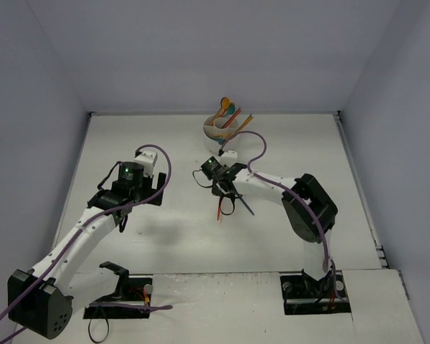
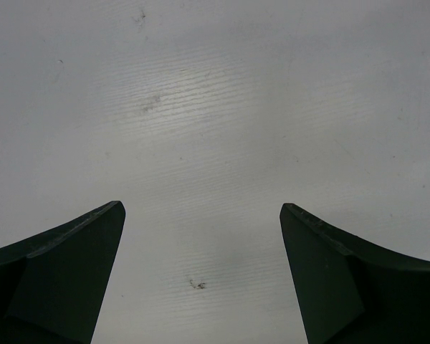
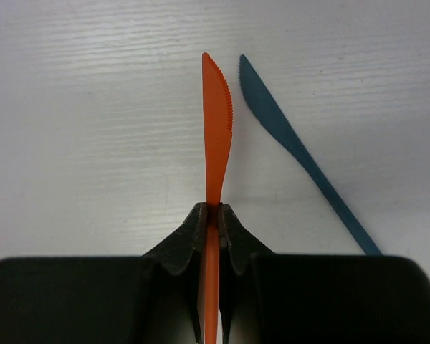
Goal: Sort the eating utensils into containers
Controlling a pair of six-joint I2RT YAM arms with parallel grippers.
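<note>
My right gripper (image 3: 215, 209) is shut on the handle of an orange knife (image 3: 217, 122), whose serrated blade sticks out ahead of the fingers, over the white table. A dark blue knife (image 3: 294, 143) lies on the table just to its right, apart from it. In the top view the right gripper (image 1: 226, 203) holds the orange knife (image 1: 219, 213) mid-table, with the blue knife (image 1: 246, 206) beside it. The white cup (image 1: 213, 130) stands at the back centre with several orange, teal and red utensils in it. My left gripper (image 2: 201, 208) is open and empty over bare table (image 2: 201, 107); it also shows in the top view (image 1: 132, 197).
Grey walls enclose the white table on the left, back and right. The arm bases (image 1: 315, 294) sit at the near edge. Purple cables (image 1: 261, 154) loop over both arms.
</note>
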